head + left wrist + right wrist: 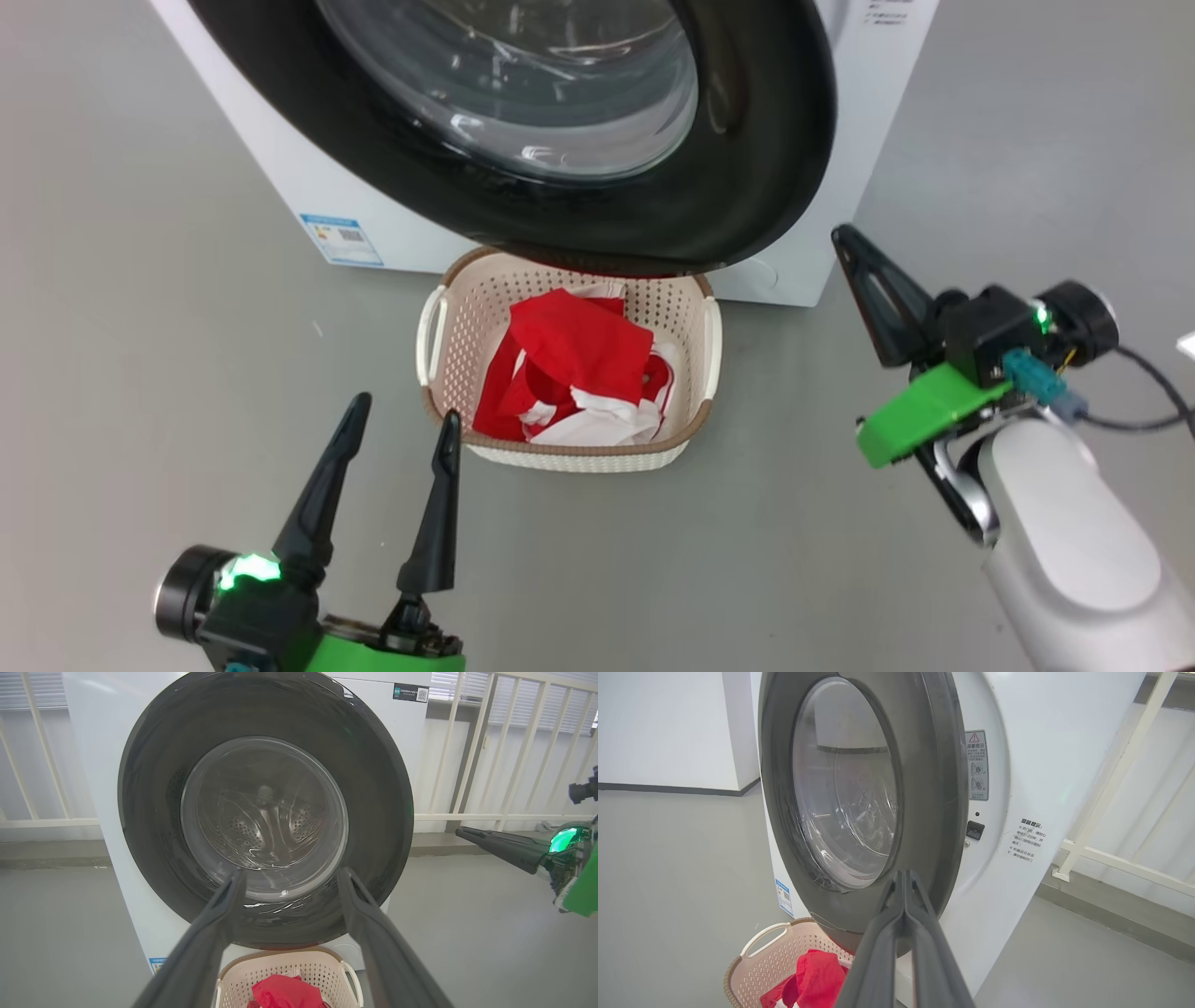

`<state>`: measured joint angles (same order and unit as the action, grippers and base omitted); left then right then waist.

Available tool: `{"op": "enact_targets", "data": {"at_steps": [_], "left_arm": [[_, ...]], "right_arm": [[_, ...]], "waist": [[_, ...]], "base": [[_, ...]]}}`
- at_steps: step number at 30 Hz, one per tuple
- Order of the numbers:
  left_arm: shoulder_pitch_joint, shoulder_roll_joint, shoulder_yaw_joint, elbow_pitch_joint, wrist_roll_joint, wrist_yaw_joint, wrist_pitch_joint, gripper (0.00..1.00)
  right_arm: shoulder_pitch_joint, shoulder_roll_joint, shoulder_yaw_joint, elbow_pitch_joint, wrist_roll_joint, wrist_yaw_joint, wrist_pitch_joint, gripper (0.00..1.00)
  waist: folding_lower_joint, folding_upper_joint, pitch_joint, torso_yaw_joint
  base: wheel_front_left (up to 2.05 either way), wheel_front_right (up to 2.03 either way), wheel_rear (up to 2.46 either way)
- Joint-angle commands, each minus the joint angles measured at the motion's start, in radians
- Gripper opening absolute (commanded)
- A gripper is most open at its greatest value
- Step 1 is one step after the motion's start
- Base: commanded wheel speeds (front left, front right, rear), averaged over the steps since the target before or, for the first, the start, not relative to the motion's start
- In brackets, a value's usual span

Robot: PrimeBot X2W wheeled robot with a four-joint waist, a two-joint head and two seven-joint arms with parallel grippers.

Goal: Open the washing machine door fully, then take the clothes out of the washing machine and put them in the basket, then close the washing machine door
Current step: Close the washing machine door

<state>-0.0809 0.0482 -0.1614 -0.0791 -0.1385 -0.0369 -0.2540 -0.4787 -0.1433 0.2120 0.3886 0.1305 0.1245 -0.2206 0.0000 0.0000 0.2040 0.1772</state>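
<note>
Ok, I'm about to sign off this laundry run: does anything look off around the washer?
The washing machine door looks not quite shut: from the right wrist view its edge stands off the washer front, leaving the latch slot uncovered. Otherwise nothing stands out: the red clothes lie inside the basket, none spilling over its rim.

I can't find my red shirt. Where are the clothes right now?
In the middle of the head view, the clothes lie in the basket on the floor, right below the door of the washing machine.
</note>
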Motion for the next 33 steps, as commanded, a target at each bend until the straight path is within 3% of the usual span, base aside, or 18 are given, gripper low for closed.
{"op": "enact_targets", "data": {"at_steps": [1,12,33], "left_arm": [[-0.034,0.003,0.026,-0.029,0.009,0.000,-0.008,1.00],[-0.062,0.002,0.007,-0.025,0.007,0.002,-0.008,1.00],[-0.122,0.002,-0.036,-0.019,-0.012,0.016,-0.008,1.00]], "right_arm": [[-0.046,-0.002,0.026,0.000,0.007,0.006,-0.012,0.00],[-0.242,-0.012,0.054,0.186,0.034,0.006,-0.038,0.00],[-0.535,-0.040,0.012,0.391,0.035,0.006,-0.041,0.00]], "waist": [[0.0000,0.0000,0.026,0.024],[0.0000,0.0000,0.072,0.055],[0.0000,0.0000,0.142,0.098]], "base": [[0.00,0.00,0.00],[0.00,0.00,0.00],[0.00,0.00,0.00]]}}
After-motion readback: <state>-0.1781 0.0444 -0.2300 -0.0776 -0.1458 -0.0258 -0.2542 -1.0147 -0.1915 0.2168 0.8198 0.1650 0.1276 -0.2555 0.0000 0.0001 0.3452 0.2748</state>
